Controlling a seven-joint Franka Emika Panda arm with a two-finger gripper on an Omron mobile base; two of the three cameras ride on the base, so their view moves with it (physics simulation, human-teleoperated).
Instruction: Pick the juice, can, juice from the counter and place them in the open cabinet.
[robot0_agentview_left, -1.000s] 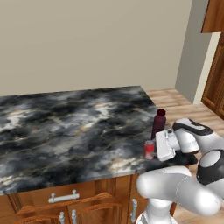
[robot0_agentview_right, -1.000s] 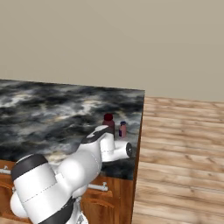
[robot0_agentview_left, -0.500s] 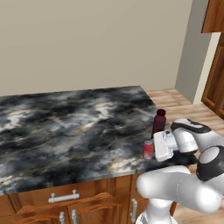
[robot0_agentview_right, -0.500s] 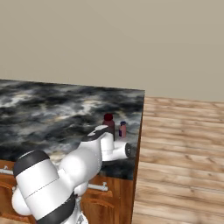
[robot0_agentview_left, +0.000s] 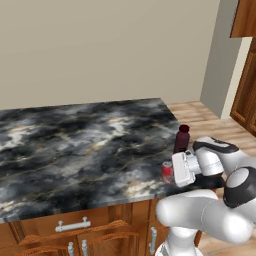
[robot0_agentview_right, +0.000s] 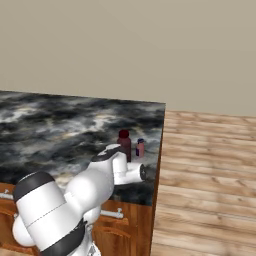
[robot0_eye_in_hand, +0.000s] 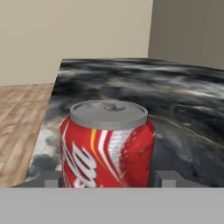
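Step in hand: grabbing the can (robot0_eye_in_hand: 108, 144), first of the three items by the look of it. Left base view: the can (robot0_agentview_left: 167, 171) stands upright near the worktop's (robot0_agentview_left: 80, 145) front right corner, the hand (robot0_agentview_left: 176, 170) right against it, with a taller dark maroon bottle (robot0_agentview_left: 181, 139) just behind and nothing lifted yet. Right base view: same bottle (robot0_agentview_right: 124, 144) seen from the other side, plus a smaller pinkish bottle (robot0_agentview_right: 140, 148) just beside it near the worktop (robot0_agentview_right: 60, 130) edge, which the left view doesn't give; the can itself is behind the arm here. Hand view: the can sits square between the two finger tips (robot0_eye_in_hand: 50, 178), one either side and close to its wall; hand (robot0_eye_in_hand: 108, 180) is part-way in, and I cannot tell if the pads are actually touching, so call the grip unconfirmed. Next move, my read: finish the squeeze, lift straight up clear of the maroon bottle, then carry to the cabinet (robot0_agentview_left: 245, 85), which appears at the left view's far right edge, well apart from the can.
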